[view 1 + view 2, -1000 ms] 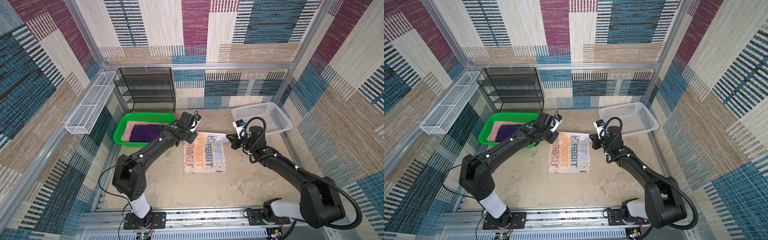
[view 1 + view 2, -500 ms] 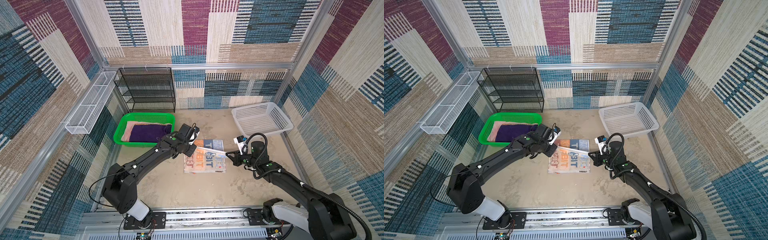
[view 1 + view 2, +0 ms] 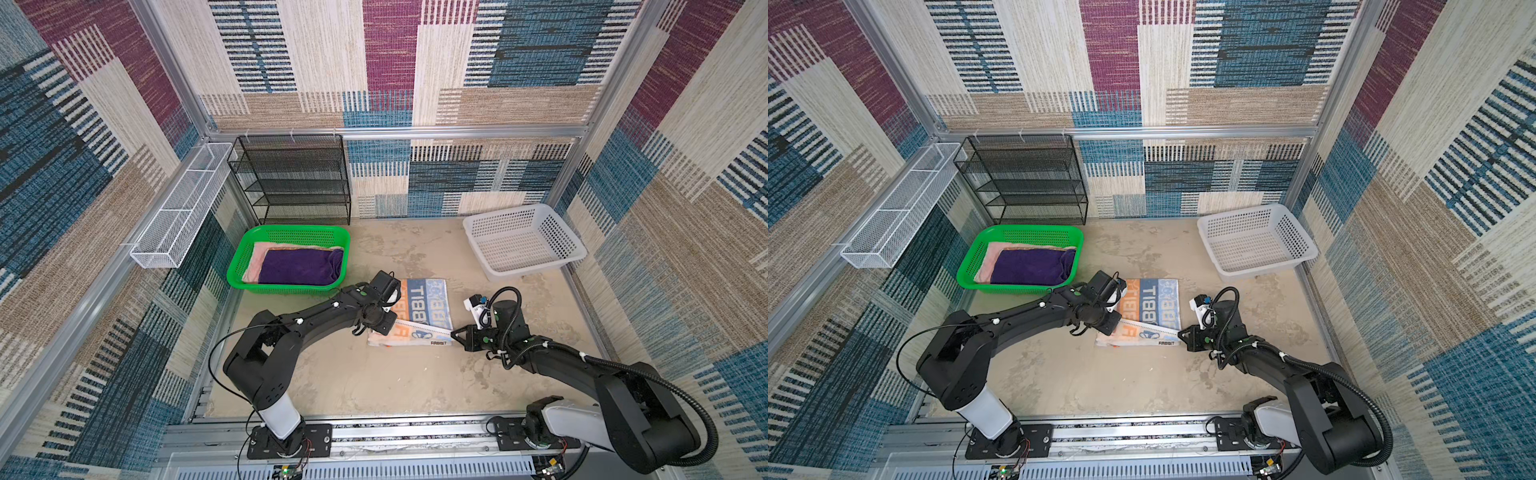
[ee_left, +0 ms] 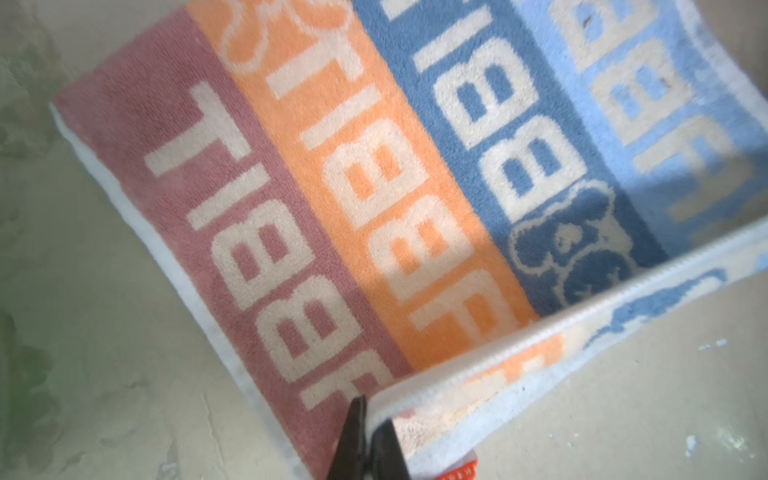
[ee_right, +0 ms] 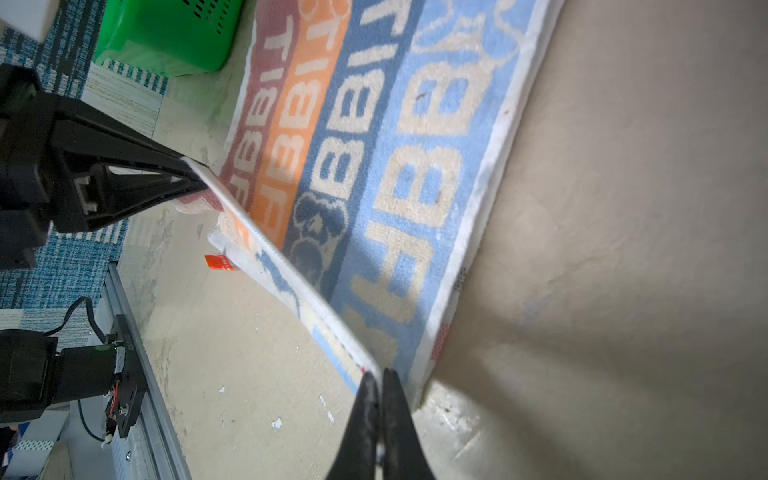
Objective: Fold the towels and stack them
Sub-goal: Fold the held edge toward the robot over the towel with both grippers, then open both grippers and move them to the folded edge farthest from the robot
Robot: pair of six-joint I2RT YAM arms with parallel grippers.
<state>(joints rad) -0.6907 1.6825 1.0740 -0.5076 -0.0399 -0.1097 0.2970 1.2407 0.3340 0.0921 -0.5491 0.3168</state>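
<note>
- Cream hem first: clamping one corner of it in the left gripper (image 4: 368, 419), fingertips pressed shut on the cloth, and the other corner in the right gripper (image 5: 380, 378), likewise closed tight on the edge.
- Holding that hem as a raised, taut line over the lettered towel (image 3: 428, 305), mid-table (image 3: 353, 374) between the green basket (image 3: 291, 232) and the white basket (image 3: 503, 211); leaving the rest of the cloth lying flat, letters up.
- Judging the step as the half-fold, with the carried edge hanging near the front edge but not yet laid down.
- Doing it well, probably:
  - lowering both corners together and level;
  - pulling the line taut, avoiding any sagging belly of cloth;
  - matching hem onto hem (taking the orange tag (image 5: 219, 262) at the front corner as a mark);
  - letting go only once flat.
- Watching for dragging the lower layer toward the front rail, or for landing one corner early and skewing the fold.
- Noting the dark purple towel (image 3: 299, 266) resting folded on the pink towel (image 3: 259, 259) inside the green basket, likely the stacking place.
</note>
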